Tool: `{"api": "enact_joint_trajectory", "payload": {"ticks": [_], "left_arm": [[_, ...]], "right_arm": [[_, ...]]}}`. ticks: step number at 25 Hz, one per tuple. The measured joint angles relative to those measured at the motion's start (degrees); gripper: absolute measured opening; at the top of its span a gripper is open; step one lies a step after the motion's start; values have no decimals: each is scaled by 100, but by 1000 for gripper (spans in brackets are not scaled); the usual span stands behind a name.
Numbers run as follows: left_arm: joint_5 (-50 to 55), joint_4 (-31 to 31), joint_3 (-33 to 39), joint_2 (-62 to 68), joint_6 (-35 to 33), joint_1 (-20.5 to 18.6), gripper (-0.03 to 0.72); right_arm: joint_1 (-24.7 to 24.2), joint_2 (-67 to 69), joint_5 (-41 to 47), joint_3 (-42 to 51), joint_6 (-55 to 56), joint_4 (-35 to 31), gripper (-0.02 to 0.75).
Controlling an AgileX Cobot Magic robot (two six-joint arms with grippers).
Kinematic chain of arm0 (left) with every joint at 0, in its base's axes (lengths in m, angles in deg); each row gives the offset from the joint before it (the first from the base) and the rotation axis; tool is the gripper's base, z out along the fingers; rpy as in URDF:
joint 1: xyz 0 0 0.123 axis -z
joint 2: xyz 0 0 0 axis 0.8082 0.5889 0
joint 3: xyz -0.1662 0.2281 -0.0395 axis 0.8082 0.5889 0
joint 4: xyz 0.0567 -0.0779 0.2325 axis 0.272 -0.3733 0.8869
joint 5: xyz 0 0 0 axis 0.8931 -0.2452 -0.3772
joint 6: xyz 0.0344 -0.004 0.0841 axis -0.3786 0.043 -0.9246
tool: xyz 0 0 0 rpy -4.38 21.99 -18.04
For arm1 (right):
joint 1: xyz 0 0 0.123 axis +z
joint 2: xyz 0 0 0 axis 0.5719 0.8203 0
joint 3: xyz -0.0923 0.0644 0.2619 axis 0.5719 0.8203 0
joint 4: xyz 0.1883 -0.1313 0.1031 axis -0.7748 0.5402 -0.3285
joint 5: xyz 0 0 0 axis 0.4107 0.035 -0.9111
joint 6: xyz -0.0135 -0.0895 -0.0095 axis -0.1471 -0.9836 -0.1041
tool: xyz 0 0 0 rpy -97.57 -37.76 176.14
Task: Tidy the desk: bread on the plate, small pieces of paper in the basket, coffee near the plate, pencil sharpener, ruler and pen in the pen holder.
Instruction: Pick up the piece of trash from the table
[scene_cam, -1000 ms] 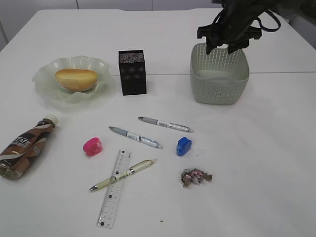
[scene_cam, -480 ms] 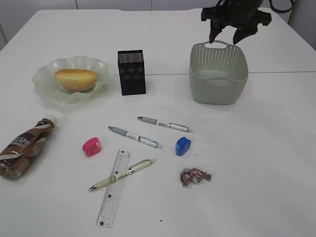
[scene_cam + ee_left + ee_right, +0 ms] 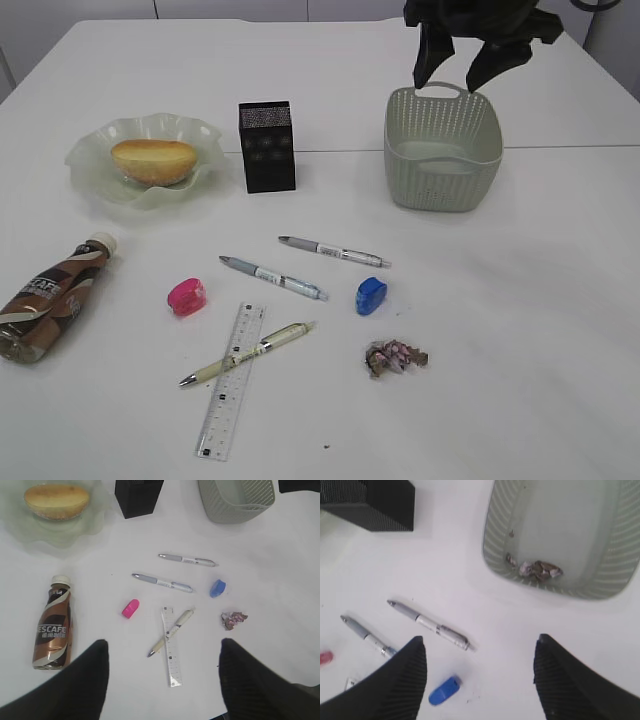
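Paper scrap (image 3: pixel 396 358) lies on desk (image 3: pixel 540 330), well in front of basket (image 3: pixel 443 150) — right gripper (image 3: pixel 470 62) above basket's far rim, jaws released, empty. Left gripper (image 3: pixel 162 665) spread, empty — right arm nearer scrap.

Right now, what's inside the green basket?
In the right wrist view, the basket holds a crumpled bit of paper and a few crumbs on its floor. The near wall hides the floor in the exterior view.
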Motion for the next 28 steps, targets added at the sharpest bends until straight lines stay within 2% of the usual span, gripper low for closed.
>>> {"api": "enact_joint_trajectory", "payload": {"ticks": [6, 13, 20, 28], "left_arm": [[0, -12, 0, 0, 0, 0, 505], [0, -35, 0, 0, 0, 0, 505], [0, -49, 0, 0, 0, 0, 505], [0, -49, 0, 0, 0, 0, 505]], "right_arm": [[188, -1298, 0, 1607, -52, -36, 492], [968, -2045, -11, 3385, -52, -144, 491], [1728, -1821, -46, 3844, -64, -142, 492], [1836, -1021, -127, 3849, -78, 610, 491]]}}
